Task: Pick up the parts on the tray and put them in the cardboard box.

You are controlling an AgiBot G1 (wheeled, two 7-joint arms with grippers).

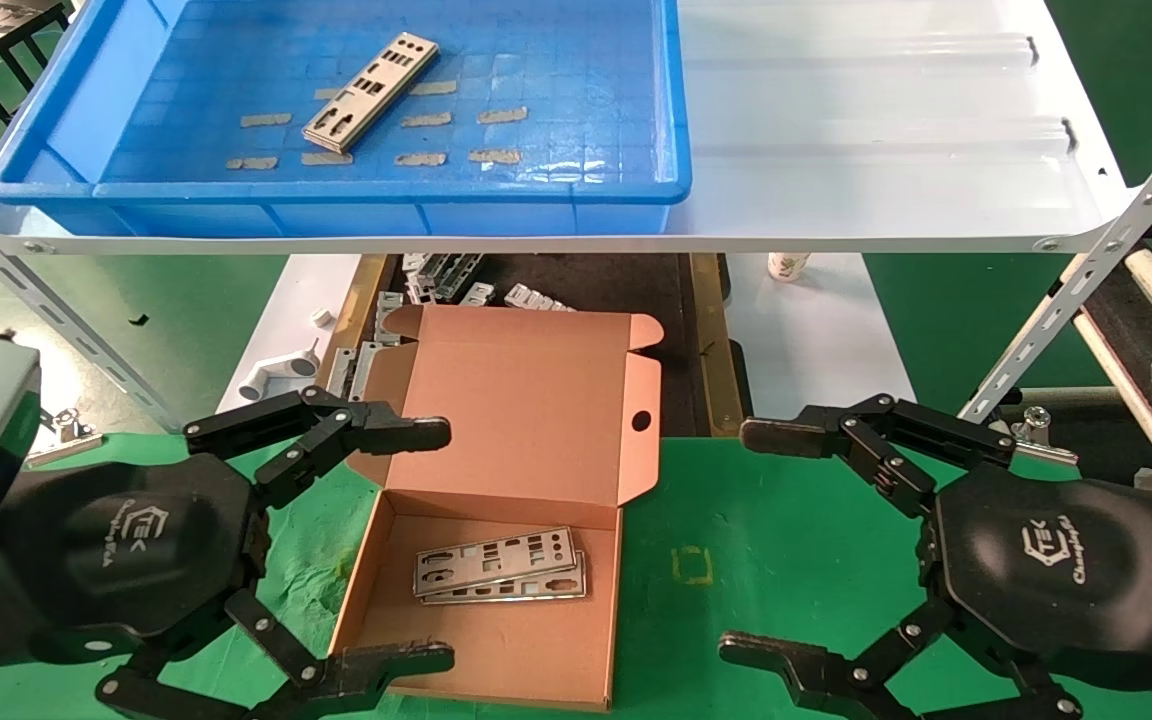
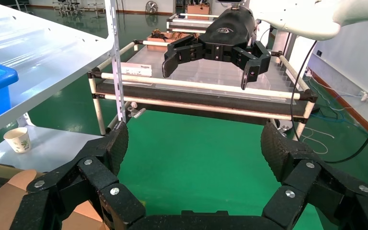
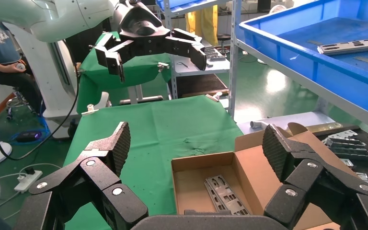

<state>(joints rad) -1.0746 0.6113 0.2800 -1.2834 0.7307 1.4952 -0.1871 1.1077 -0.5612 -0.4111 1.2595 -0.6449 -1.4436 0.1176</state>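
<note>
Plate (image 1: 369,92) number three lies flat on the blue tray (image 1: 176,190); two sit in the cardboard box (image 1: 496,660). Left gripper (image 1: 436,545) and right gripper (image 1: 751,540) hover low, jaws spread. Thin metal may slip when pinched, or an arm could catch the shelf (image 1: 886,200) edge.

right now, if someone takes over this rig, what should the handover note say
Left pincer: open, empty, low over the left side of the cardboard box.
Right pincer: open, empty, over the green cloth to the right of the box.
Box: lid open, two metal plates stacked on its floor.
Tray: on the white shelf behind, with one plate lying at an angle among tape scraps.
Done: two plates boxed.
Left: fetch the last plate from the tray and lay it in the box.
</note>
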